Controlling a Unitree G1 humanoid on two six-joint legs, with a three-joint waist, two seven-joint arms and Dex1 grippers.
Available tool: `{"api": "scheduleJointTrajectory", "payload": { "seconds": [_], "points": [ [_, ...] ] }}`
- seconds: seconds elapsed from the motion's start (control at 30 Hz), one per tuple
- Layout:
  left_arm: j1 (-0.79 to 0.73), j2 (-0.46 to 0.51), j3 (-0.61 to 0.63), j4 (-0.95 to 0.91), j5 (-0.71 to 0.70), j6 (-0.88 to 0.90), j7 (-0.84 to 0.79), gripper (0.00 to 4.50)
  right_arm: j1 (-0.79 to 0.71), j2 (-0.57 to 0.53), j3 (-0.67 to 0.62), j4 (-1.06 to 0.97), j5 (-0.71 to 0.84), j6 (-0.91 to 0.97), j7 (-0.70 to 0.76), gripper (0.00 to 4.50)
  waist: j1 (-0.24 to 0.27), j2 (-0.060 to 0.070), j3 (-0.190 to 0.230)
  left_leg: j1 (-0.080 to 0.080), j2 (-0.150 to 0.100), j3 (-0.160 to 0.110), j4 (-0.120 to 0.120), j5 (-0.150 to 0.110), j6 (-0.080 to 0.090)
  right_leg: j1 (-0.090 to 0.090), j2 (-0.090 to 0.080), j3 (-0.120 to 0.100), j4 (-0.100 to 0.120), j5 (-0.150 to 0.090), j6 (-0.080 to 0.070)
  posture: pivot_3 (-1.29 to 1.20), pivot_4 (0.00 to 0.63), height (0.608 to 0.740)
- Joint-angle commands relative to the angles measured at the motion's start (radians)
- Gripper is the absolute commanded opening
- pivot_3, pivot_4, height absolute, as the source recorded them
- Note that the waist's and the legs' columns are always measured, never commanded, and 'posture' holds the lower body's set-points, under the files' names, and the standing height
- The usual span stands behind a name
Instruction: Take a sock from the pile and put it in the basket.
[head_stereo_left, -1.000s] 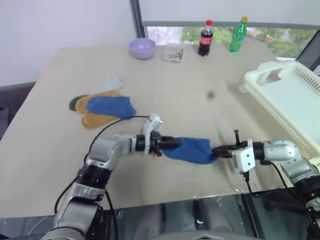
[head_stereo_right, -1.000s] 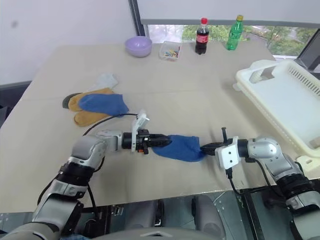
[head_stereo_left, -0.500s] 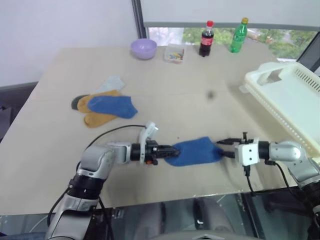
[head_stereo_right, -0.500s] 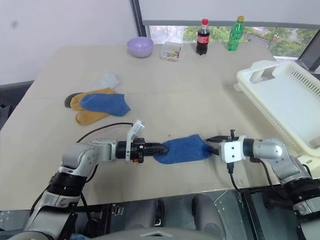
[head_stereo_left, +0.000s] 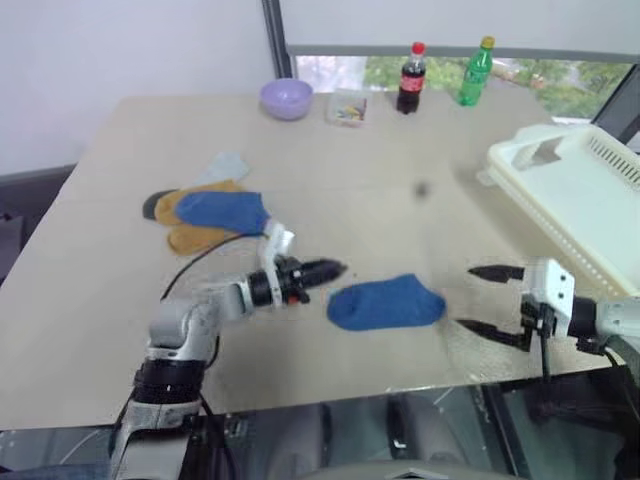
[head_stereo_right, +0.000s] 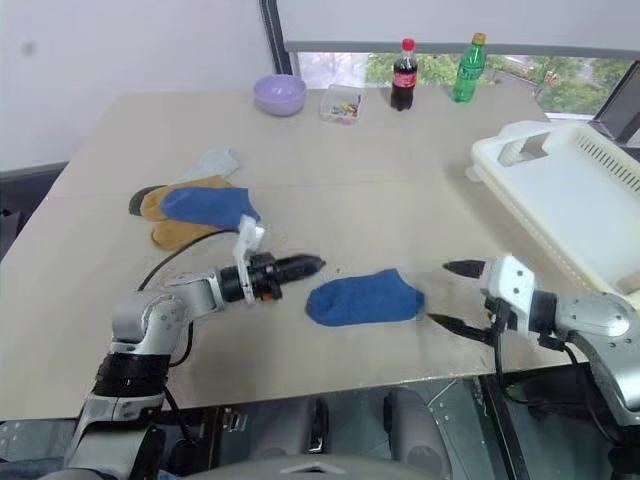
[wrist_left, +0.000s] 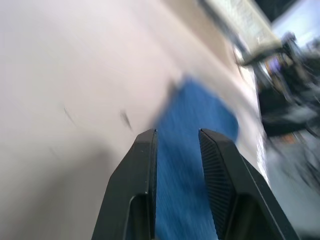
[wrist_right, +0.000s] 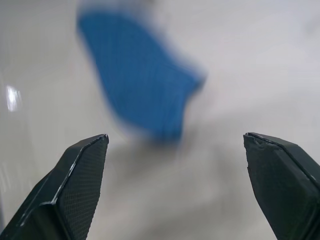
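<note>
Lying flat on the table (head_stereo_left: 420, 150), the blue sock (head_stereo_left: 386, 303) sits between both grippers, touching neither, in the head views. Left gripper (head_stereo_left: 335, 268): jaws narrowly parted, empty. Right gripper (head_stereo_left: 480, 297): jaws spread wide. Basket (head_stereo_left: 590, 200) stands well apart; pile (head_stereo_left: 205, 215) behind.

Left wrist view: fingers (wrist_left: 137, 170) frame the sock.

Right wrist view: risk is a shallow pinch, which could let the sock slip free during transfer.

A big tan table (head_stereo_left: 400, 160) holds everything. A blue sock (head_stereo_left: 386, 303) lies flat near the front edge. On the left is a pile of socks (head_stereo_left: 205, 212), blue, yellow and grey. At the far side stand a purple bowl (head_stereo_left: 286, 97), a small clear box (head_stereo_left: 346, 106), a cola bottle (head_stereo_left: 410, 76) and a green bottle (head_stereo_left: 477, 70). A white basket (head_stereo_left: 575, 195) sits on the right.
</note>
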Motion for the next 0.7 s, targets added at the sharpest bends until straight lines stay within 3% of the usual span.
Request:
{"api": "scheduleJointTrajectory", "payload": {
  "seconds": [0.03,0.17,0.27,0.7],
  "points": [
    [-0.007,-0.005,0.039,-0.009,0.115,-0.197,0.091,1.40,0.022,0.045,-0.074,-0.098,0.113,0.083,-0.072,4.41,0.001,0.000,0.000,0.000,0.000,0.000,0.000,0.000,0.000,0.000,0.000,0.000,0.000,0.000,0.000,0.00,0.150,0.740],
    [0.001,0.048,-0.057,0.046,0.366,-0.369,0.216,1.40,0.049,0.062,-0.090,-0.122,0.101,0.109,-0.098,4.41,0.007,0.000,0.000,-0.002,0.000,0.001,0.000,0.000,0.000,0.000,0.000,0.000,-0.002,0.000,0.000,0.00,0.150,0.740],
    [-0.002,0.044,-0.074,0.131,0.471,-0.511,0.284,1.40,0.048,0.069,-0.083,-0.113,0.071,0.103,-0.101,4.41,0.008,0.000,0.000,-0.003,0.000,0.003,-0.001,0.000,0.000,0.000,-0.001,0.001,-0.003,0.000,0.000,0.00,0.150,0.740],
    [-0.063,0.003,0.016,0.345,0.525,-0.673,0.418,1.40,0.045,0.068,-0.099,-0.108,0.059,0.120,-0.089,4.41,0.022,0.000,0.000,-0.003,0.000,0.002,-0.001,0.000,0.000,-0.001,-0.001,-0.001,-0.004,0.000,0.000,0.00,0.150,0.740]
  ]
}}
